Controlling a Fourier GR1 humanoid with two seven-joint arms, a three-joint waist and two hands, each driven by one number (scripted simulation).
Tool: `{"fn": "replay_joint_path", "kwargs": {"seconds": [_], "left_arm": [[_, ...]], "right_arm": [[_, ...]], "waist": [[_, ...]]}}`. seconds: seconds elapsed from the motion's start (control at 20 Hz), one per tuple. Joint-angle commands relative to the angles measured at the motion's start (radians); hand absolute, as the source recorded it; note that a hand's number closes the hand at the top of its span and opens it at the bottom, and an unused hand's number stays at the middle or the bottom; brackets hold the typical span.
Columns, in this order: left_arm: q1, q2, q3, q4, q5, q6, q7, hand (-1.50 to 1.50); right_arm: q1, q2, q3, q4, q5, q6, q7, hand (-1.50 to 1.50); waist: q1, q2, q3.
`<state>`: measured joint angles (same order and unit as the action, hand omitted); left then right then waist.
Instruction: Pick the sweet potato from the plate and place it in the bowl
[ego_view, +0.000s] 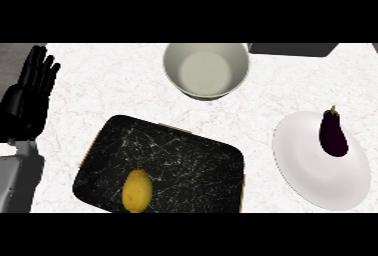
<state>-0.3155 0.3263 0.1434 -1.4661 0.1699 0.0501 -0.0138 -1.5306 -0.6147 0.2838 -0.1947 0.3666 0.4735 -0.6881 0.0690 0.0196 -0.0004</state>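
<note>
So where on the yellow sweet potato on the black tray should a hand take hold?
Probably across the sweet potato's thick middle, coming from above. It lies flat on the black tray, long axis running toward and away from the robot, so its left and right flanks are free. The left hand rests open.

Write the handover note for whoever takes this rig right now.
Left hand: open, fingers up, resting at the counter's left edge, holding nothing. Right hand: not in view.
Sweet potato: yellow, lying on the dark plate, near its front edge.
Bowl: white, holds nothing, behind the dark plate.
Also here: an eggplant on the white plate.
Done: nothing. Left: grasp the sweet potato, carry it to the bowl.
</note>
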Motion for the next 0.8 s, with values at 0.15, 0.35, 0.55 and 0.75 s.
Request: {"fn": "replay_joint_path", "kwargs": {"seconds": [0.15,0.35,0.55,0.75], "left_arm": [[0.053,0.014,0.013,-0.034,0.01,-0.019,0.017,0.0],[0.0,0.0,0.015,0.033,-0.023,0.009,-0.024,0.0],[0.007,-0.016,0.016,0.016,-0.027,0.031,-0.006,0.0],[0.062,0.0,0.023,-0.06,0.012,-0.02,0.002,0.0]], "right_arm": [[0.018,0.144,0.024,0.004,0.028,0.051,-0.007,1.5],[0.025,0.256,0.036,-0.008,0.048,-0.005,0.046,1.5],[0.058,0.339,0.043,-0.005,0.077,-0.115,0.103,1.5],[0.083,0.338,0.085,0.052,0.145,-0.203,0.11,1.5]], "waist": [[-0.014,-0.005,0.0],[-0.035,-0.007,0.0],[-0.039,-0.009,0.0],[-0.009,-0.002,0.0]]}}
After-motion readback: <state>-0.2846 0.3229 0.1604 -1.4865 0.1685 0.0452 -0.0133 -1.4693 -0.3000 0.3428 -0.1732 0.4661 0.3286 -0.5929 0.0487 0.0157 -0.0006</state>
